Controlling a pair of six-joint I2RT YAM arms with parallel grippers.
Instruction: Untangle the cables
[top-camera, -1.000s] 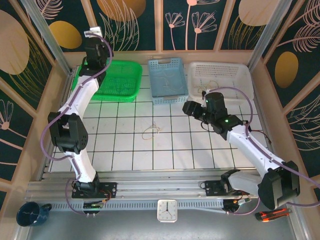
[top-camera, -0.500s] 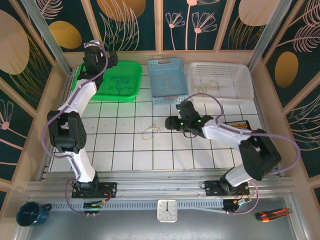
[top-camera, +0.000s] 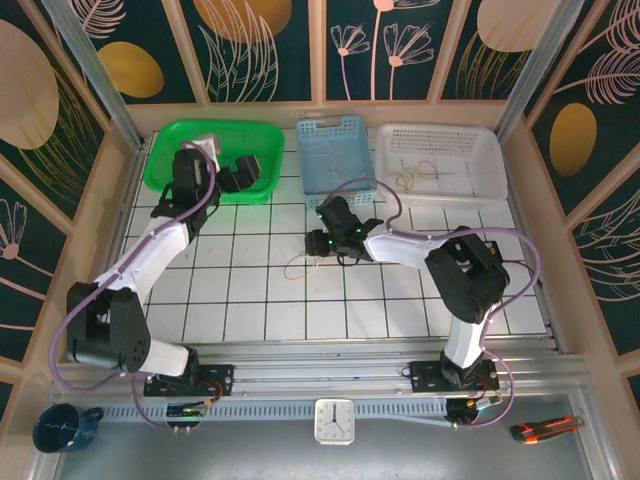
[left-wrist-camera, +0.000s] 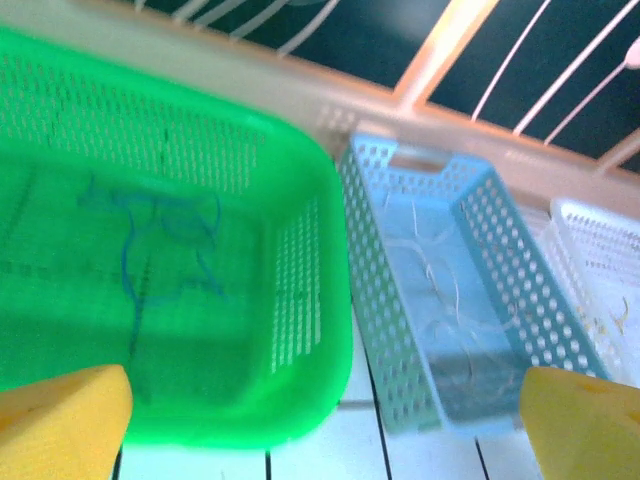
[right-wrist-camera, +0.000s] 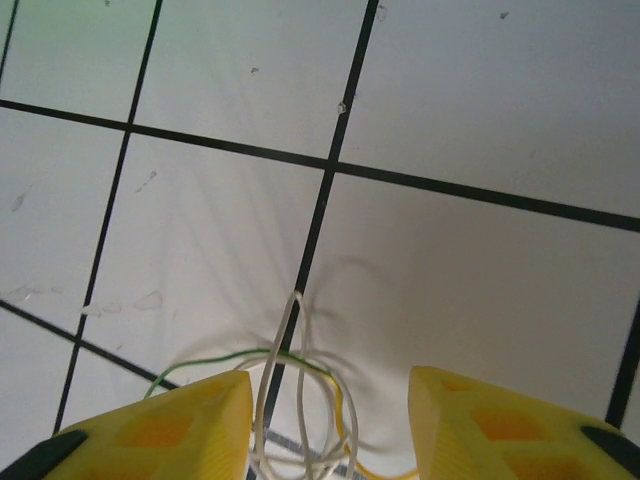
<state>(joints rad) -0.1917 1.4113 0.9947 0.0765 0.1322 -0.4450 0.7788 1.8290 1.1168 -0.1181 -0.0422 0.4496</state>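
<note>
Green, white and yellowish strands lie looped in a small tangle (right-wrist-camera: 295, 400) near the middle of the table (top-camera: 250, 300), on its white tiles and black grid lines. The right gripper (top-camera: 312, 250) hangs low over it, and its wrist view shows the gripper (right-wrist-camera: 330, 420) with its yellow fingers (right-wrist-camera: 160, 425) parted on either side of the loops, gripping nothing. From above, the tangle (top-camera: 298, 266) sits just on the near side of that gripper.

Three baskets line the far edge. The green basket (top-camera: 170, 150) stands toward the far left corner and holds a blue cable (left-wrist-camera: 150, 240). The blue basket (top-camera: 310, 180) in the middle holds white cables (left-wrist-camera: 440, 290). The white basket (top-camera: 480, 150) toward the far right corner holds a tan cable (top-camera: 420, 172).

The left gripper (top-camera: 258, 172) hovers at the green basket's near right corner, its jaws spread wide and holding nothing.
</note>
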